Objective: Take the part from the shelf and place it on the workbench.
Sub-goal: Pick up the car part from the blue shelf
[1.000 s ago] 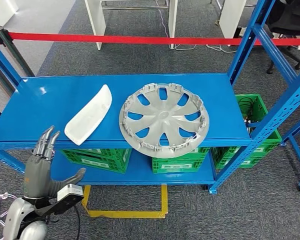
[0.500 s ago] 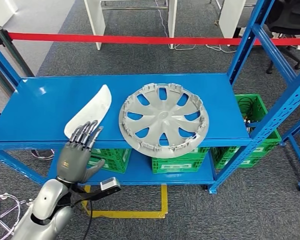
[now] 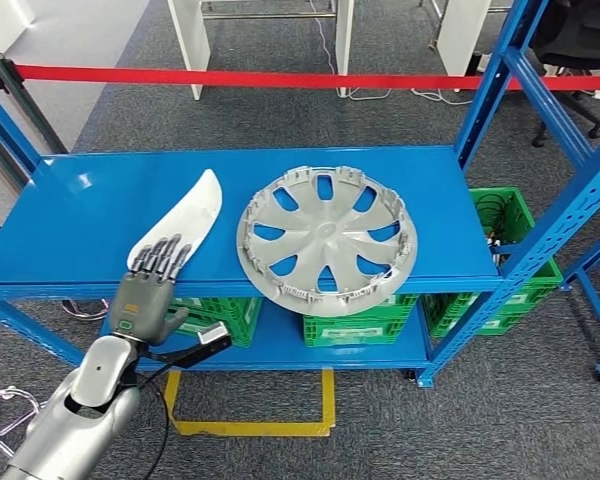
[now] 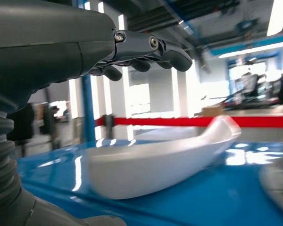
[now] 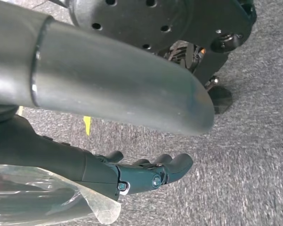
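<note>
A white curved plastic part (image 3: 185,218) lies on the blue shelf (image 3: 70,215), left of a silver wheel cover (image 3: 326,238). My left hand (image 3: 146,293) hovers at the shelf's front edge, fingers spread over the near end of the white part, holding nothing. In the left wrist view the white part (image 4: 158,160) lies just beyond my outstretched fingers (image 4: 147,47), with a gap between them. My right hand (image 5: 133,176) hangs over grey carpet, fingers extended, holding nothing.
Green crates (image 3: 357,325) sit on the lower shelf. Blue uprights (image 3: 553,230) frame the rack on the right. A red barrier tape (image 3: 282,79) runs behind the shelf. Yellow floor marking (image 3: 252,428) lies in front.
My left hand has swung from the lower left up and right to the shelf's front edge, its fingers now reaching over the near end of the white part.
</note>
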You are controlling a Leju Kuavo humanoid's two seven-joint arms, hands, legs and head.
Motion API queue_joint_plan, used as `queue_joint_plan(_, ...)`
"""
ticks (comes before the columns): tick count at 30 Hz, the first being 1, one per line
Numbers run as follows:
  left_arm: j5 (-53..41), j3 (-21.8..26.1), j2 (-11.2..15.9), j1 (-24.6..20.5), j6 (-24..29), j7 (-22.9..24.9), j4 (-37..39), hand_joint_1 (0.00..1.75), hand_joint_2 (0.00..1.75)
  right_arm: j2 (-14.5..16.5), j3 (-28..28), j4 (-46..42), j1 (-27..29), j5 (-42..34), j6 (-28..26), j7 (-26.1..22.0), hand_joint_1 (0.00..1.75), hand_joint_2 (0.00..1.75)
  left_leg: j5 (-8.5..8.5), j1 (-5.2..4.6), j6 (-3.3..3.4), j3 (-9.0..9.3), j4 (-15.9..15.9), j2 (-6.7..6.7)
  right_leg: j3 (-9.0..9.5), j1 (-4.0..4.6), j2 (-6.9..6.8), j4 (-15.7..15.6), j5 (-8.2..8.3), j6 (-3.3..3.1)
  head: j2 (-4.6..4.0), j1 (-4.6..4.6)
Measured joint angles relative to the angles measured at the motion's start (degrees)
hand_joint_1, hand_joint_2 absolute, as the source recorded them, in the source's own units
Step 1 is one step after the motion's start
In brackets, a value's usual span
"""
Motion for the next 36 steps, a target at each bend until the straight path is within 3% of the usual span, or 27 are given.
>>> queue_joint_plan(13, 6.0, 13.2, 2.1, 2.0, -0.2, 0.1, 6.3, 0.0, 1.75, 1.7, -0.4, -6.2, 0.1, -0.7, 4.3, 1.6, 0.0, 0.0, 0.0, -0.02, 0.0, -0.02, 0.0, -0.01, 0.02, 0.0, -0.02, 0.0, 0.0, 0.0, 0.0, 0.02)
queue_joint_plan(36, 3.8, 15.7, 2.2, 1.0, 1.9, -1.7, 10.1, 0.0, 1.75, 2.6, -0.4, -9.0, 0.2, -1.4, 4.6, 2.0, 0.0, 0.0, 0.0, -0.02, -0.01, -0.01, 0.0, -0.01, 0.01, 0.0, -0.02, 0.0, 0.0, 0.0, 0.0, 0.01)
